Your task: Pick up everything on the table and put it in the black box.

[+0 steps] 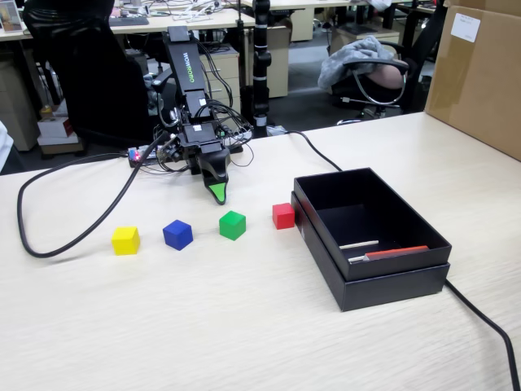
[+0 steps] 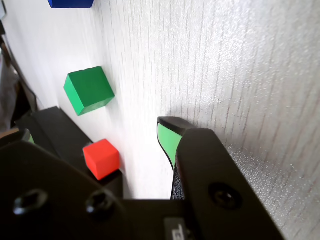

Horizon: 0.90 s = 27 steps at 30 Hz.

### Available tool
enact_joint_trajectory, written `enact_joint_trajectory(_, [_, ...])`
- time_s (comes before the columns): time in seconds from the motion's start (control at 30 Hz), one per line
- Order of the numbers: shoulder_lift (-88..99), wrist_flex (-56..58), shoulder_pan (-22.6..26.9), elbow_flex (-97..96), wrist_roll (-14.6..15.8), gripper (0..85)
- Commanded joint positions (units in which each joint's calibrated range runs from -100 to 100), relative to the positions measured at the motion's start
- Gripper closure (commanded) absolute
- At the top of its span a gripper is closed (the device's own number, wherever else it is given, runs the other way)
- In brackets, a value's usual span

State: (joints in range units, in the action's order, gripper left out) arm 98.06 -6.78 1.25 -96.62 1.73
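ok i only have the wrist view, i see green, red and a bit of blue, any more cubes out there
observer: yes, a yellow cube, at the left end of the row in the fixed view, past the blue cube.
operator: box empty
observer: no, the black box holds flat strips, one a red strip; no cubes.
operator: where's the claw
observer: the claw points down just behind the green cube, apart from it.

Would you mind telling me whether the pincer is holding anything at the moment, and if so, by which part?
Nothing is held. The pincer hangs over bare table behind the green cube, with no cube between its jaws.
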Motion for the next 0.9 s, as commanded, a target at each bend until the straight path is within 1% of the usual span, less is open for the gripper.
enact_joint_trajectory(0.0, [-0.24, 5.87, -0.29, 1.16, -0.20, 37.2])
enact_joint_trajectory(0.13, [-0.24, 9.58, -0.93, 3.78, -0.24, 37.4])
enact_joint_trajectory(0.23, [-0.24, 16.49, -1.32, 8.68, -0.29, 37.4])
enact_joint_trajectory(0.37, [-0.58, 28.93, -1.37, 17.38, 0.10, 37.5])
enact_joint_trajectory(0.4, [-1.39, 33.77, -1.47, 21.46, 0.15, 37.5])
enact_joint_trajectory(0.53, [-3.68, 41.72, -2.10, 28.81, 0.15, 37.5])
enact_joint_trajectory(0.7, [-6.78, 54.51, -2.74, 39.78, 0.15, 37.6])
enact_joint_trajectory(0.73, [-8.39, 58.39, -2.98, 43.59, 0.15, 37.8])
enact_joint_trajectory(0.8, [-10.22, 62.37, -3.32, 47.57, 0.10, 37.9])
enact_joint_trajectory(0.83, [-13.20, 67.21, -3.76, 52.29, -0.05, 37.9])
enact_joint_trajectory(0.87, [-15.04, 69.63, -4.10, 54.92, -0.24, 37.8])
